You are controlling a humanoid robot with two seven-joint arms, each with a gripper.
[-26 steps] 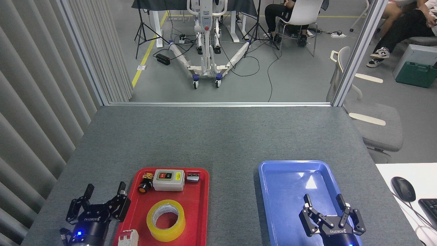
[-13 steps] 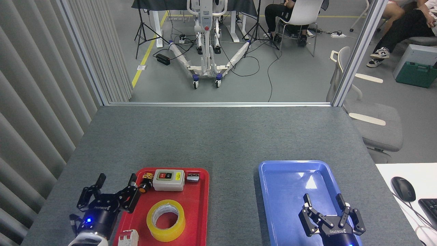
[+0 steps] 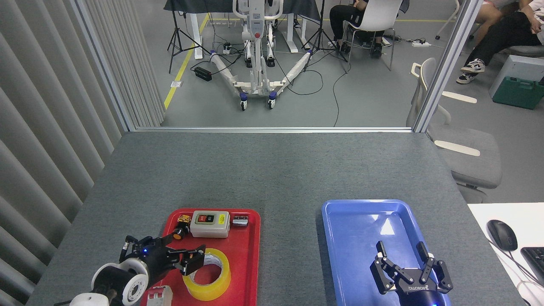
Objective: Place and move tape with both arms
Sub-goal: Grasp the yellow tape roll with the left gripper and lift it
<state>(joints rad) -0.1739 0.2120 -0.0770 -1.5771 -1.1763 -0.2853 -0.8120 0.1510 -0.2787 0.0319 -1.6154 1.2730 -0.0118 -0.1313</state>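
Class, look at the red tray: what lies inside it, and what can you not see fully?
In the red tray: the yellow tape, a grey switch box, a black-and-yellow push button, a small metal part and a white part. The left gripper covers the tape's left edge.

**Hidden and cut-off parts**

The left gripper, turned sideways, covers the left rim of the tape; its finger spread is unclear. A white part and the right gripper base are cut by the bottom edge. Seated people at top are cropped.
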